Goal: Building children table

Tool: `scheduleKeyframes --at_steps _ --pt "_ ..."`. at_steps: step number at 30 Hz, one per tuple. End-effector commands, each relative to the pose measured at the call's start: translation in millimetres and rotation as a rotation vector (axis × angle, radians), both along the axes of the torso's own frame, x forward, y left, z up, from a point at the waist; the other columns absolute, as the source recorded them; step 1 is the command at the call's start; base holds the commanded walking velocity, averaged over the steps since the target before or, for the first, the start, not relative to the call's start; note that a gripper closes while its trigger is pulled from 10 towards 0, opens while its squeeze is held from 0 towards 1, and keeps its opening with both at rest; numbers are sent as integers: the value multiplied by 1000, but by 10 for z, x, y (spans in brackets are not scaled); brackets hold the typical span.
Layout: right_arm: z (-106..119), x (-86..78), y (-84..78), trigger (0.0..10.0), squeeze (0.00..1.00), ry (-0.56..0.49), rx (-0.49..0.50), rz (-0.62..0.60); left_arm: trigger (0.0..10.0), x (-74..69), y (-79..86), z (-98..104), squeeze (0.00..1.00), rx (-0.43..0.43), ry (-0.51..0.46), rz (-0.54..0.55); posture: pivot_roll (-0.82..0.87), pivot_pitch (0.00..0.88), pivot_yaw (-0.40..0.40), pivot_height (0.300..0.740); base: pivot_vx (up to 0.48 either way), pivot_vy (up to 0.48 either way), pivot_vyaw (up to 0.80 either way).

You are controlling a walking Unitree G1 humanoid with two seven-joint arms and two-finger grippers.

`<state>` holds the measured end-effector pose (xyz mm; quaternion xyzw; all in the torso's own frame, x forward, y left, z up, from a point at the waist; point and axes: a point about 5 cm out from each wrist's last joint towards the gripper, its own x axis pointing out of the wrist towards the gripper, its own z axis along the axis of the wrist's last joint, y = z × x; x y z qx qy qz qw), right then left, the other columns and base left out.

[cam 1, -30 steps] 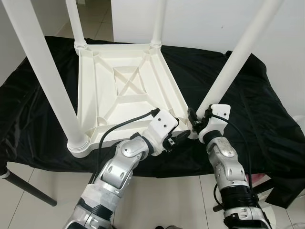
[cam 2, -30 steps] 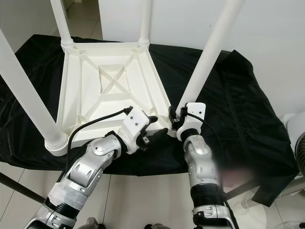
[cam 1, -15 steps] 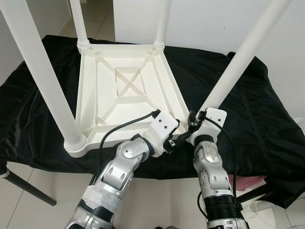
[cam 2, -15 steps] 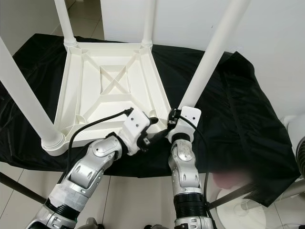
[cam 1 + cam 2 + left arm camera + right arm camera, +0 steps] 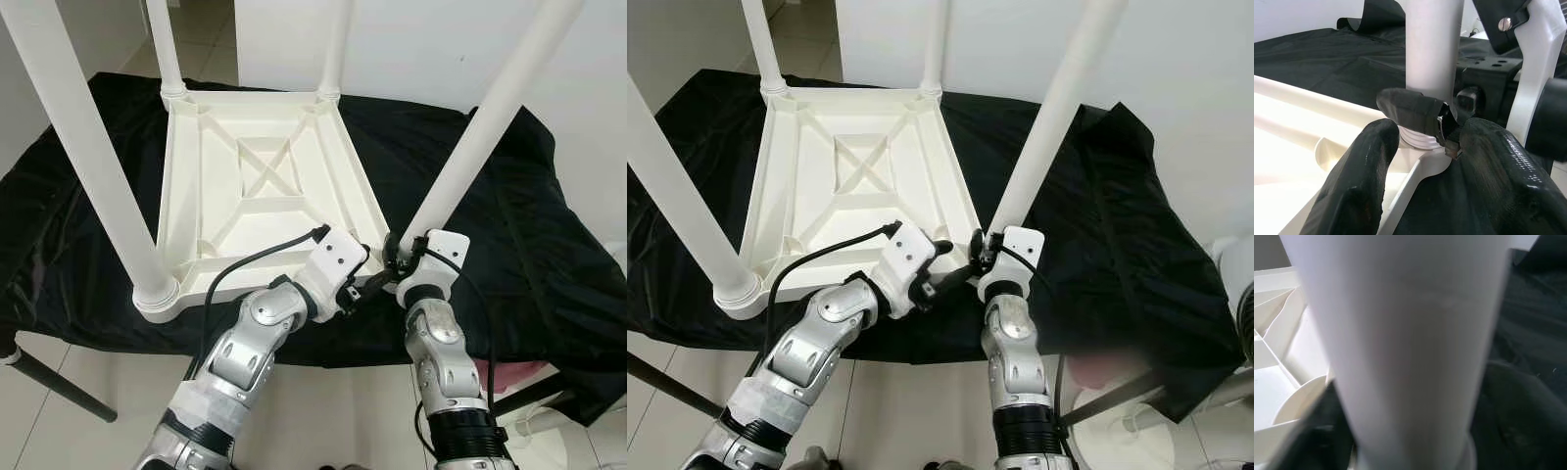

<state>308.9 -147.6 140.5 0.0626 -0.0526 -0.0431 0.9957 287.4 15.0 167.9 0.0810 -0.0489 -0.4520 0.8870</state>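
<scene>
The white plastic children's table (image 5: 260,191) lies upside down on the black cloth (image 5: 470,176), looking light, stiff and smooth. The right gripper (image 5: 400,257) clasps the near-right leg (image 5: 470,147) low at its socket; the left gripper (image 5: 1422,147) waits open beside it

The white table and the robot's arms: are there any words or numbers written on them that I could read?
None: no words, numbers or signs can be read anywhere.
The upturned white table and its legs are plain.
The black cloth is plain.
The left gripper and right gripper carry no readable label.
</scene>
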Motion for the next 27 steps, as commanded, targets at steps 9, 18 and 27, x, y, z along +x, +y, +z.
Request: scheduleKeyframes --at_steps 9,18,27 --pt "-72 -1 -215 10000 1000 -35 -46 181 10000 10 -5 -27 0 8 -2 22 -13 49 -75 740 0 0 0" --pt "6 55 -265 10000 0 -77 -128 373 10000 14 -25 -15 0 8 -1 13 -29 63 -63 740 0 0 0" --pt "98 185 -285 9843 0 -111 -273 517 10000 15 -24 -19 0 12 4 11 -27 84 -62 740 0 0 0"
